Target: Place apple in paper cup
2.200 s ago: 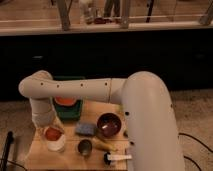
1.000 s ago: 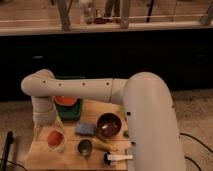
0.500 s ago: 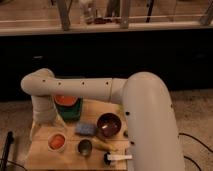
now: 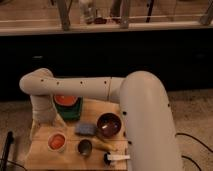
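Observation:
The paper cup is a short white cup at the front left of the wooden table. The orange-red apple sits inside it and fills most of its mouth. My gripper is at the lower end of the white arm. It is above and just behind the cup, and apart from it. The arm's wrist covers most of the gripper.
A small shiny metal cup stands right of the paper cup. A blue sponge and a dark maroon bowl lie behind it. An orange-red dish rests on a green block at the back. A white-handled tool lies at the front right.
The gripper was closed earlier and has since opened. The apple now lies in the cup in plain sight.

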Controlling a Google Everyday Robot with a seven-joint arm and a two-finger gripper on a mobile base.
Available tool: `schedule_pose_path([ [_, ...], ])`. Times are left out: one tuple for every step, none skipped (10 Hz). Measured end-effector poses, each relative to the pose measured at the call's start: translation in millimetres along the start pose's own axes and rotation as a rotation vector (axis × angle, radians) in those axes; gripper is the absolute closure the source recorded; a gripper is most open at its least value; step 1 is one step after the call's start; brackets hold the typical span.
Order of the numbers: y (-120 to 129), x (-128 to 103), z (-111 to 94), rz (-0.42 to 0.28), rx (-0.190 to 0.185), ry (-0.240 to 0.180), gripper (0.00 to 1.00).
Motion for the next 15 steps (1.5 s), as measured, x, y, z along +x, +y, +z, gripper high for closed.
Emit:
schedule_pose_path([
  [-0.4, 0.3, 0.4, 0.001, -0.010, 0.001, 0.20],
  [-0.2, 0.6, 0.8, 0.003, -0.018, 0.002, 0.20],
  [-0.4, 0.5, 1.1, 0.004, -0.022, 0.003, 0.20],
  [0.1, 0.3, 0.9, 0.005, -0.023, 0.002, 0.20],
  [1.3, 0.4, 0.9, 0.007, -0.024, 0.002, 0.20],
  [1.8, 0.4, 0.6, 0.007, -0.024, 0.002, 0.20],
  [0.8, 0.8, 0.7, 0.006, -0.021, 0.003, 0.20],
  [0.6, 0.9, 1.0, 0.006, -0.021, 0.003, 0.20],
  [0.5, 0.9, 0.9, 0.006, -0.021, 0.004, 0.20],
  [0.4, 1.0, 0.7, 0.006, -0.020, 0.004, 0.20],
  [0.3, 1.1, 0.7, 0.006, -0.020, 0.005, 0.20],
  [0.3, 1.1, 0.7, 0.006, -0.020, 0.005, 0.20],
  [0.3, 1.1, 0.7, 0.006, -0.020, 0.005, 0.20],
  [0.4, 1.1, 0.7, 0.006, -0.020, 0.005, 0.20],
  [0.3, 1.1, 0.7, 0.006, -0.020, 0.004, 0.20],
])
